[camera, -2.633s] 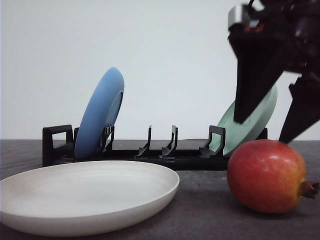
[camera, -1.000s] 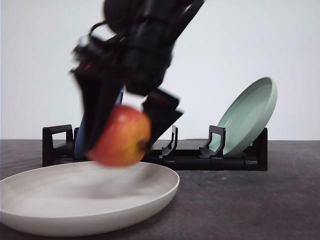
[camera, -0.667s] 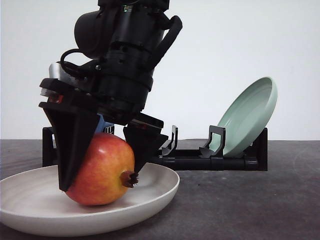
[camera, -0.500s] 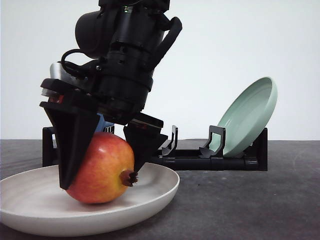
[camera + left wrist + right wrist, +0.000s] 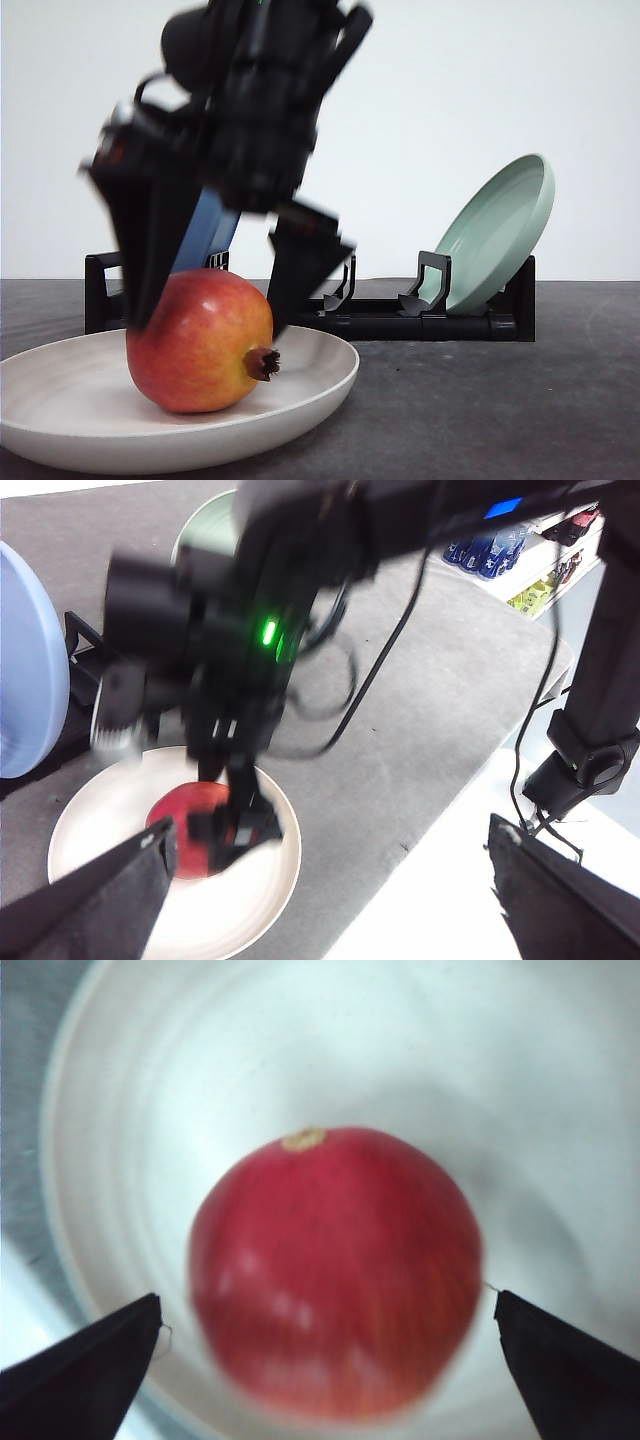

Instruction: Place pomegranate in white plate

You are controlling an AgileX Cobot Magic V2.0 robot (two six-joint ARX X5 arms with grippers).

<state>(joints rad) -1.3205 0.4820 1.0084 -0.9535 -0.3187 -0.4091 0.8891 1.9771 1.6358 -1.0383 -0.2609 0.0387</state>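
Observation:
The pomegranate, red with yellow-orange patches, rests in the white plate at the front left, its crown pointing right. My right gripper is open and blurred with motion. Its dark fingers straddle the top of the fruit, apart from its sides. In the right wrist view the pomegranate lies on the plate between the spread fingertips of the right gripper. The left gripper hangs high and open, looking down on the right arm, the plate and the fruit.
Behind the white plate stands a black dish rack. It holds a blue plate on its left and a pale green plate on its right. The dark table's edge runs close to the white plate in the left wrist view.
The right gripper carried the pomegranate from the table's right side into the white plate and set it down. Its fingers have now spread off the fruit and it is rising.

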